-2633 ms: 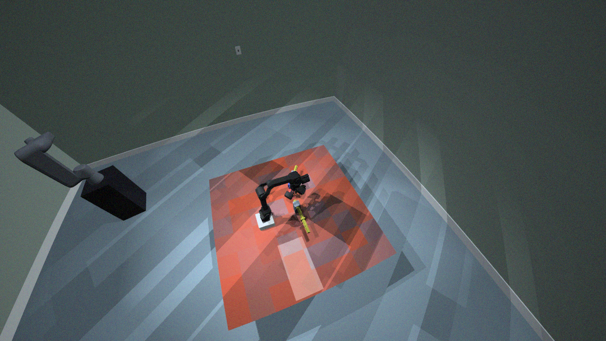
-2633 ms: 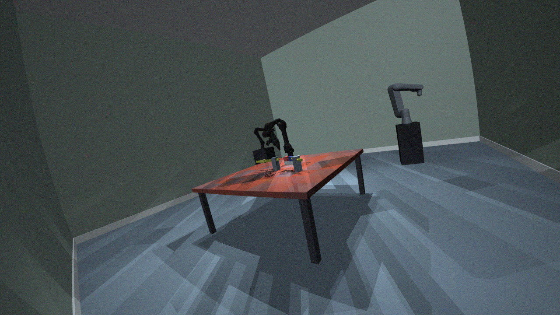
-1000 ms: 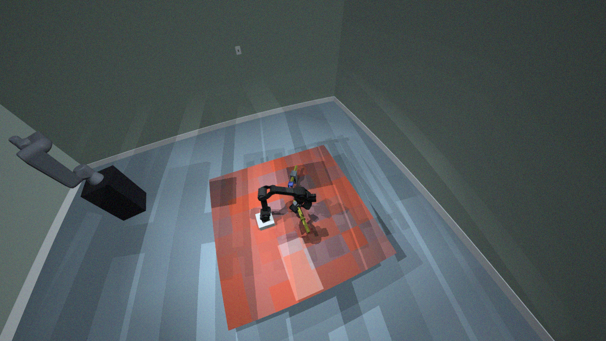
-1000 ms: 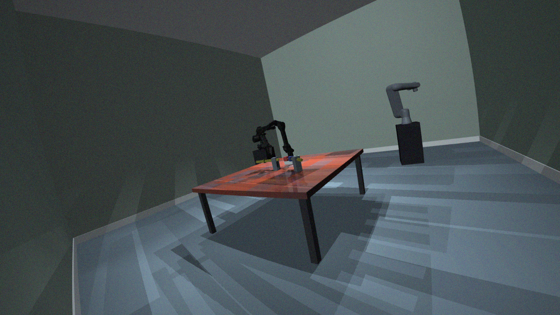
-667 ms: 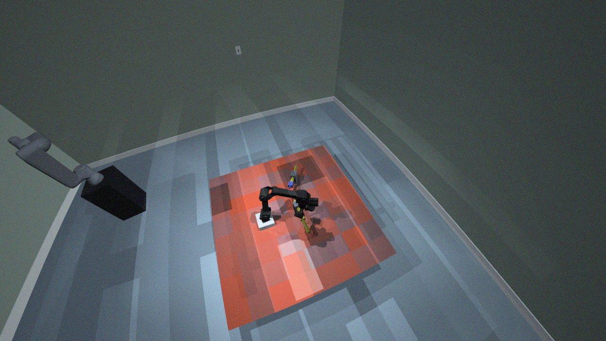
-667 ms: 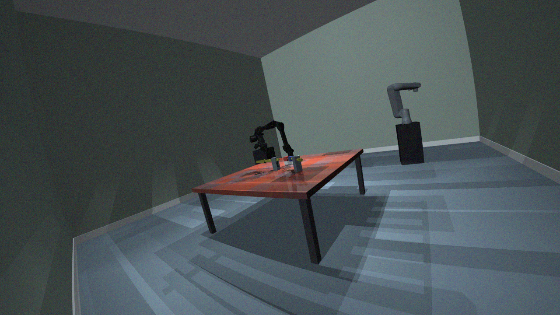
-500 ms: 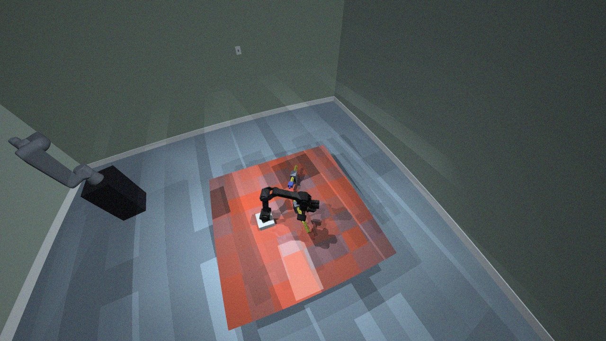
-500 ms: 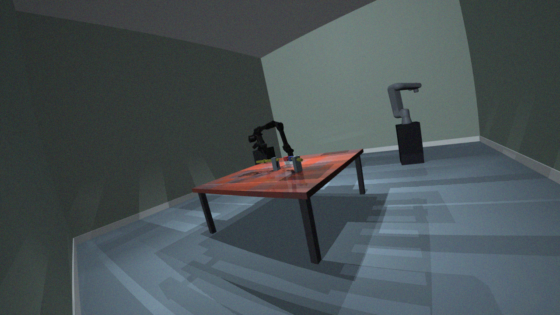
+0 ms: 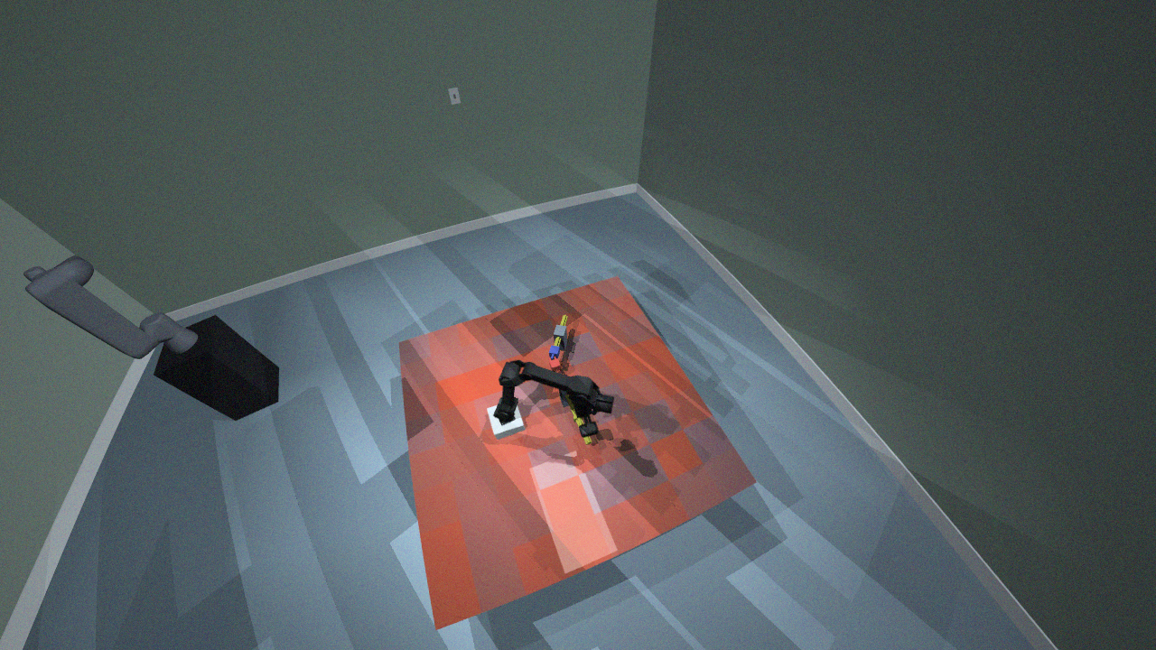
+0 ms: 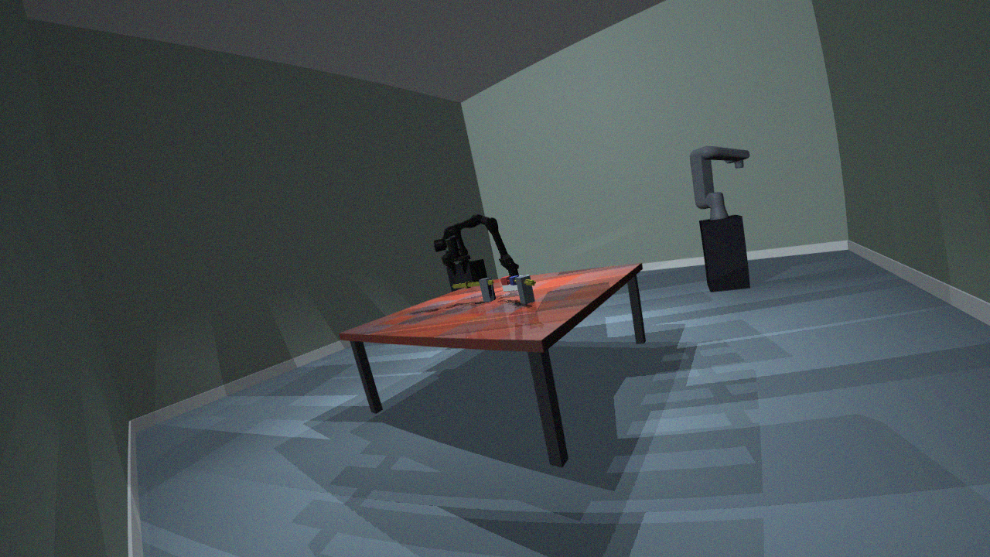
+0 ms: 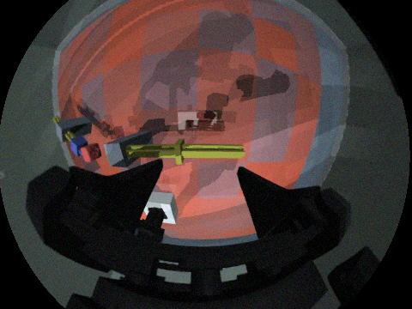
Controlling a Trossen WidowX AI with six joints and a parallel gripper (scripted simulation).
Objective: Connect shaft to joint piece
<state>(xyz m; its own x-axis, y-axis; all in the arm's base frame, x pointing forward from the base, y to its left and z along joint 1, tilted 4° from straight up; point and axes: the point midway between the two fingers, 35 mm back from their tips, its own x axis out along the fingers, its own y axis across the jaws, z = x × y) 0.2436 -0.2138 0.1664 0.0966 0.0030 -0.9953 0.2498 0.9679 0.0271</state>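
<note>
Two spread jaws are what I have, with nothing between them: my gripper (image 9: 578, 415) (image 10: 456, 273) (image 11: 202, 166) is wide apart above the yellow second shaft (image 9: 589, 441) (image 10: 465, 285) (image 11: 219, 151). At the centre of the wrist frame the shaft runs crosswise beyond my tips, collar and all; whether I touch it I cannot tell.

From above, my own wrist hides much of the second block (image 10: 487, 290) (image 11: 115, 154), which stands left of centre in the wrist frame. The red joint piece (image 9: 554, 364) (image 10: 505, 281) (image 11: 91, 152) sits at that frame's left, next to the blue part (image 9: 554, 351) (image 10: 513, 280) (image 11: 79, 146) and near the first block (image 9: 560, 331) (image 10: 525, 289) (image 11: 74, 127). It looks apart from the second block, but it is too small for me to read its opening's direction. Blackness cuts off the wrist frame's corners.

The table (image 9: 452, 525) (image 10: 415, 325) (image 11: 279, 129) wears red and mauve patches crossed by shadows. Around it lies a blue-grey floor (image 9: 323, 525) (image 10: 796, 387) between dull green walls. A grey arm (image 9: 97, 319) (image 10: 702, 176) on a black pedestal (image 9: 218, 367) (image 10: 725, 252) occupies the overhead frame's left side.
</note>
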